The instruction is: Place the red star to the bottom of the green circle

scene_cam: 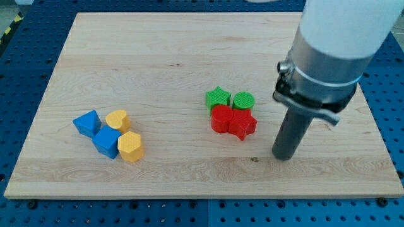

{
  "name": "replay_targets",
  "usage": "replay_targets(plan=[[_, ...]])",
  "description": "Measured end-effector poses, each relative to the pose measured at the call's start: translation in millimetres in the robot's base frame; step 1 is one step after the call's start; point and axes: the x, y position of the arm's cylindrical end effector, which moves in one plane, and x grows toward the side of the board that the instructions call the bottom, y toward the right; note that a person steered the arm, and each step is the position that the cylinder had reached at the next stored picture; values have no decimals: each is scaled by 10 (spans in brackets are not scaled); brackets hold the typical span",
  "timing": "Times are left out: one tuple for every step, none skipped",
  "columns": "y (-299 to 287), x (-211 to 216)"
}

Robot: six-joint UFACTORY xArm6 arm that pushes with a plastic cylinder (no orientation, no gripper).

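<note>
Red star [242,124] already sits touching the near side of the green circle [243,100]; my tip [284,155], a bare tool gripping nothing, rests on the desk [158,50] to its right.

- Arm [338,31]: broad white cylindrical housing.
- Collar [312,94]: black clamp ring, small metal screw on its side.
- Rod [291,133]: straight dark grey cylinder; my tip [283,156] blunt, round.
</note>
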Motion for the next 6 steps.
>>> replay_targets(plan=[[-433, 48], [-780, -51], [-780, -299], [-711, -473], [-435, -473], [-361, -473]])
